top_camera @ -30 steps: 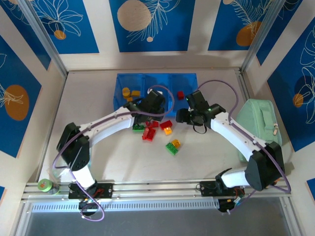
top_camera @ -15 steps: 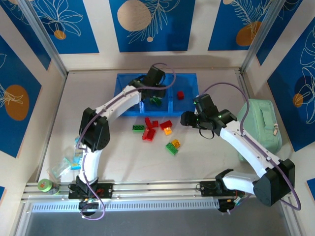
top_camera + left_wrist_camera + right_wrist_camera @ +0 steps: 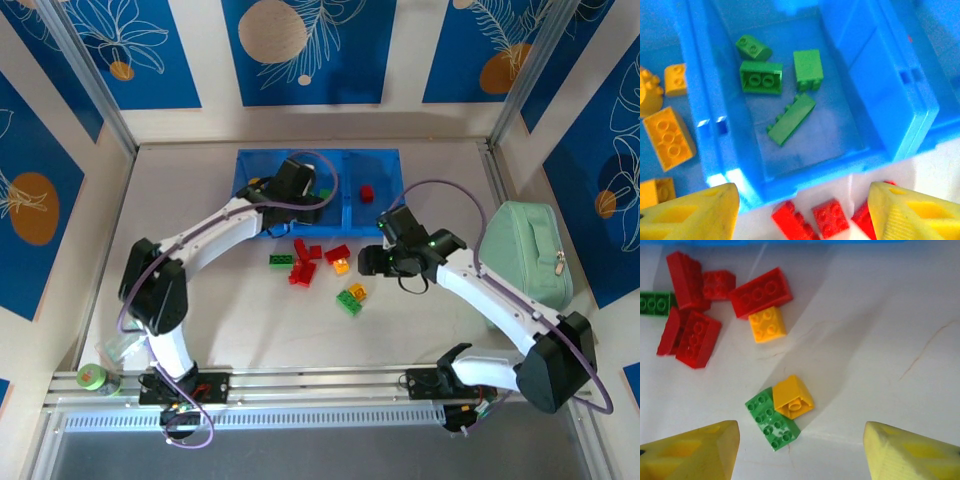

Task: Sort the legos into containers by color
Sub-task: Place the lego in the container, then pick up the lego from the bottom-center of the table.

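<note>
Your left end effector (image 3: 802, 202) hung with its fingers spread wide (nothing between them) over the near wall of the containers (image 3: 890, 100). Four green legos (image 3: 760, 82) lay in one compartment, orange-yellow legos (image 3: 669, 136) in its neighbour, and red legos (image 3: 830, 216) on the tabletop (image 3: 940, 165).

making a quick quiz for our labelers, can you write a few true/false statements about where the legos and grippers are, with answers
1. The middle compartment holds four green legos. True.
2. The left gripper is shut on a brick. False: it is open and empty.
3. One red lego lies in the right compartment. True.
4. Every red brick is already binned. False: several red legos lie on the table.
5. The right gripper is open above a green lego that touches an orange lego. True.
</note>
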